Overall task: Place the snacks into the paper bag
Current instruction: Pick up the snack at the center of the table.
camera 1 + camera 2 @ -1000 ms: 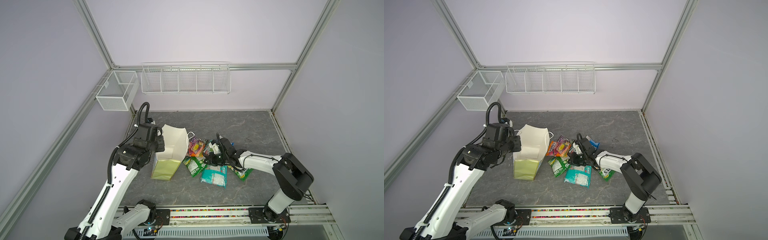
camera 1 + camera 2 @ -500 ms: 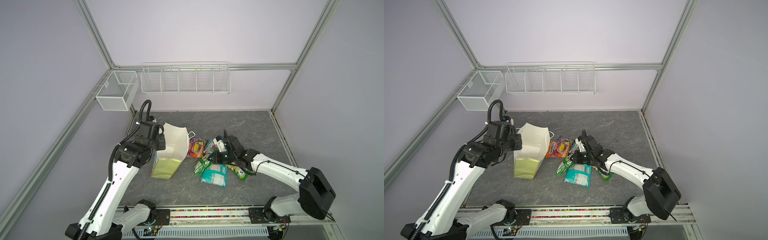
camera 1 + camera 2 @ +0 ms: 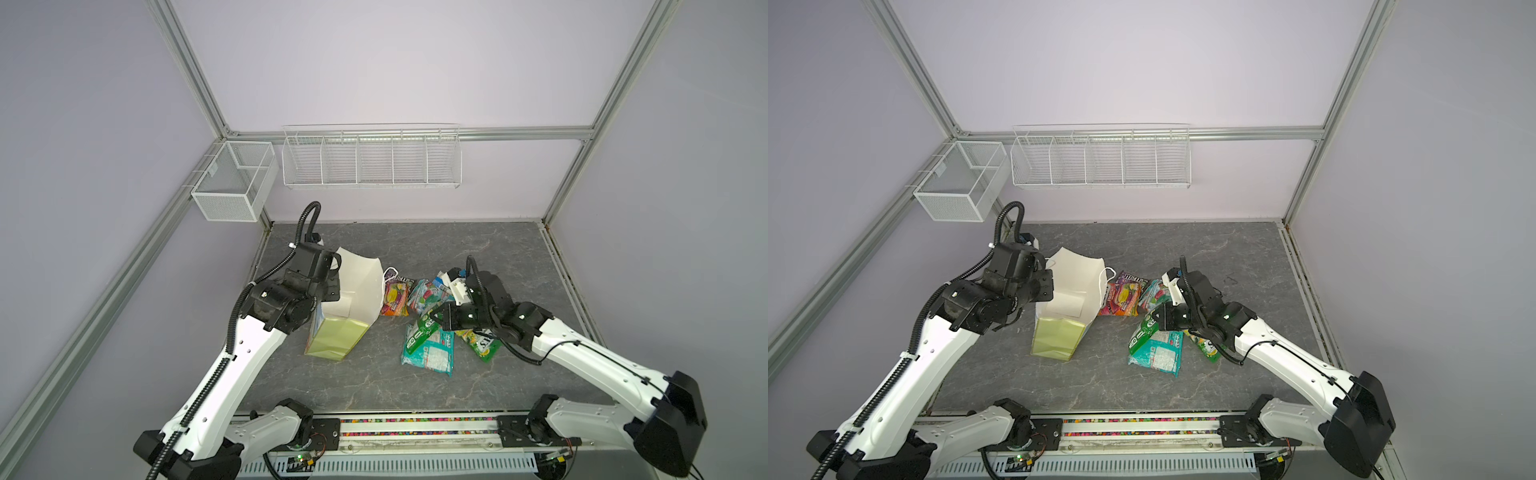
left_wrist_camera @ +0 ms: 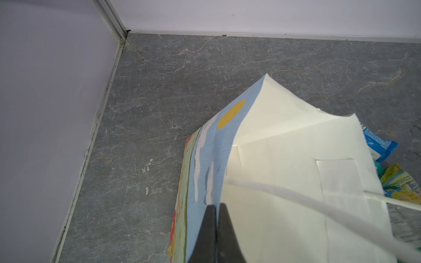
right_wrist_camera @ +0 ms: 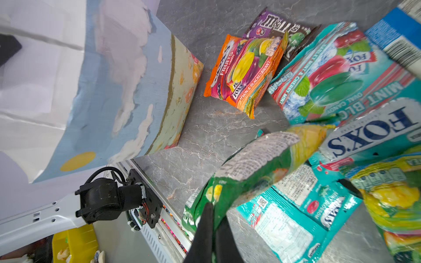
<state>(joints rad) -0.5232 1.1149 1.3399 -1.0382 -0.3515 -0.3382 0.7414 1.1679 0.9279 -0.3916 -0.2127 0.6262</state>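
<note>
The right gripper (image 5: 213,211), clamped on a green packet (image 5: 250,173), has raised it from the snacks (image 3: 430,359) beside the paper bag (image 3: 337,338). The left gripper (image 4: 216,208) still pinches the bag's rim, so bagging comes next.

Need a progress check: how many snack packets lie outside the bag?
7: a green packet in the right claw; orange, purple, red-teal and blue farther back; teal and yellow-green nearer the rail. More may be hidden.
</note>
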